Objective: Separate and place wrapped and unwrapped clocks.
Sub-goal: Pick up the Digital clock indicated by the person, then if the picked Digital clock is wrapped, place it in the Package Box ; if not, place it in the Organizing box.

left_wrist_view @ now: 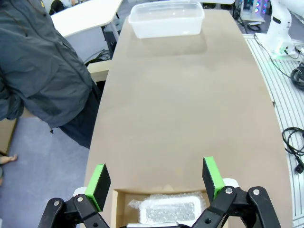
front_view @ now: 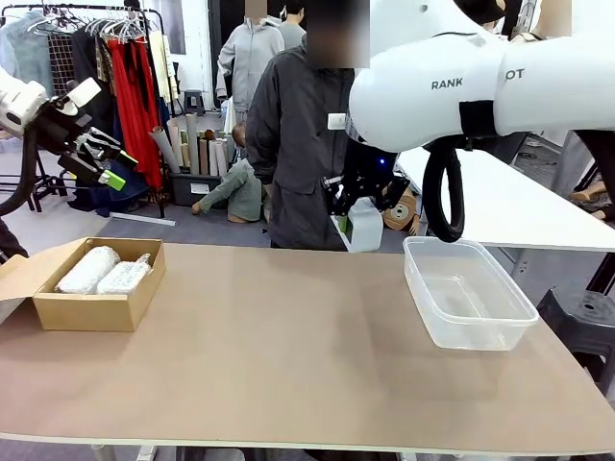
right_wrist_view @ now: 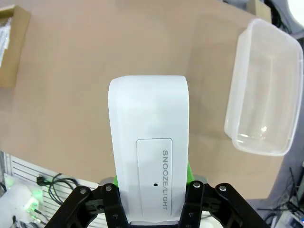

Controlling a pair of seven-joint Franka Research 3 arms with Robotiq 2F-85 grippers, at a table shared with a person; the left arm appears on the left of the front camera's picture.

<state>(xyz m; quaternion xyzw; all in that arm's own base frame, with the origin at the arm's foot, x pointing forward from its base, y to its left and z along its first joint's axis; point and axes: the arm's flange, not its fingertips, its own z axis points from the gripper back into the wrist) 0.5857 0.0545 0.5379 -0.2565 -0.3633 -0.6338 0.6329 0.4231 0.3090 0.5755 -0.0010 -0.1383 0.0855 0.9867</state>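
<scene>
While gripped, bare clock point(right_wrist_view: 148, 142) aloft

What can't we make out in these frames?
- Right claw, front view: its grip on the bare clock sits dark against the person's coat; the fingers blur together.
- Bare clock, right wrist view: lower end cut off by the bottom edge and the claw.
- Wrapped clock, left wrist view: crinkled wrap hides its face; cardboard box cut off below.
</scene>
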